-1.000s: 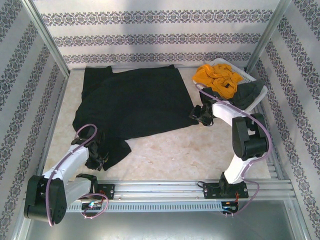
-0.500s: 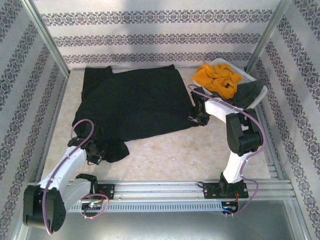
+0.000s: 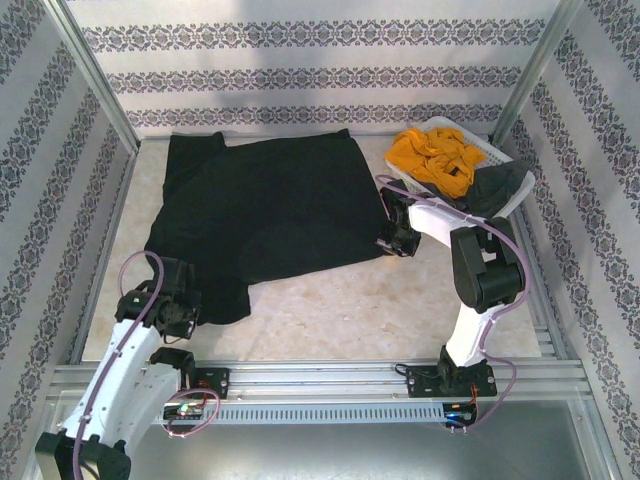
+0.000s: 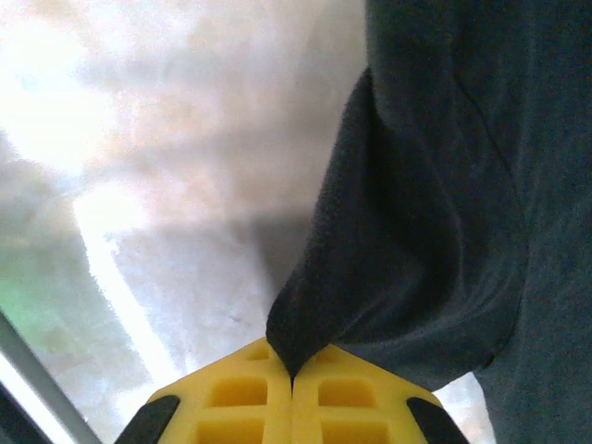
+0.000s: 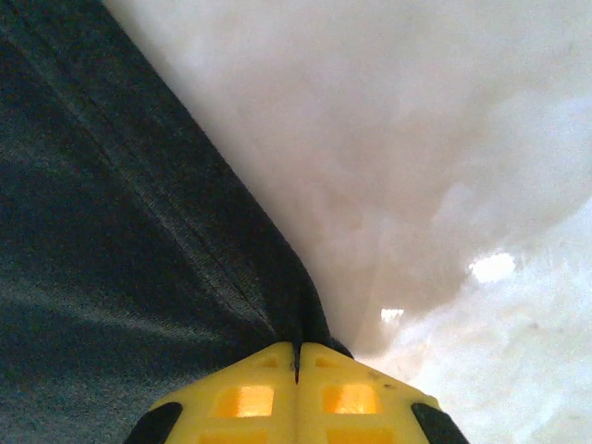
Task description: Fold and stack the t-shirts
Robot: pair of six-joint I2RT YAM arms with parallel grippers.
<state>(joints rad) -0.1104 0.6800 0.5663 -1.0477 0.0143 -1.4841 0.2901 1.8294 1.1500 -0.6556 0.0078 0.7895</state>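
Overhead shot was evenly lit, kinda soft and low-res. Wrist cams had the pale surface [image 5: 444, 139] partly blown out with glare, and the black t-shirt [image 4: 462, 185] looked grainy and murky.

Left gripper [image 3: 180, 312]: has drawn back toward the near-left corner of the tabletop [image 3: 400, 300] and has closed on the near-left flap of the large black cloth t-shirt [image 3: 270, 210].
Left arm [image 3: 120, 370]: elbow has swung back past the near edge.
Right gripper [image 3: 397, 240]: has stayed at the shirt's near-right corner and pinched its hem.
Shirt flap: pulled leftward, less bunched than before.
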